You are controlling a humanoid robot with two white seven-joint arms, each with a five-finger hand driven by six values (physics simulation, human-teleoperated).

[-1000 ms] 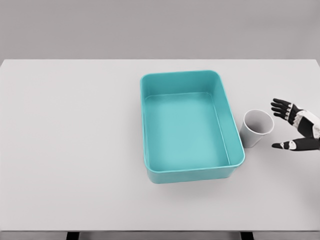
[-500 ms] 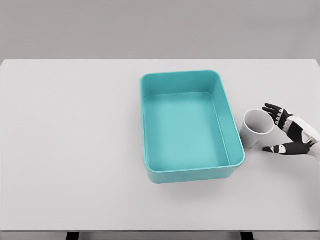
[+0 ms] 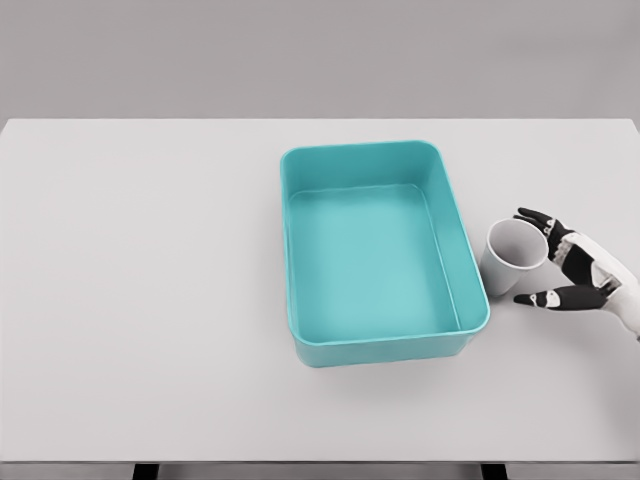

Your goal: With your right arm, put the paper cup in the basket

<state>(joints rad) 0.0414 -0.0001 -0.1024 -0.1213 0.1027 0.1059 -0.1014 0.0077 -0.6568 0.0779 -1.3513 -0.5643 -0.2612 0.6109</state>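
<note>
A white paper cup [image 3: 511,257] stands upright on the table, just right of the teal basket [image 3: 380,343]. The basket is a rectangular tub and holds nothing. My right hand [image 3: 538,258] comes in from the right edge, open, with its fingers spread around the cup's right side. The upper fingers [image 3: 537,221] reach past the cup's rim and the thumb [image 3: 541,298] lies low in front of it. Whether the hand touches the cup cannot be told. My left arm does not show.
The white table [image 3: 150,280] spans the whole view, its front edge near the bottom of the picture. A plain grey wall stands behind it.
My right hand has moved left toward the cup, from well apart to closely flanking its right side. The cup and basket have not moved.
</note>
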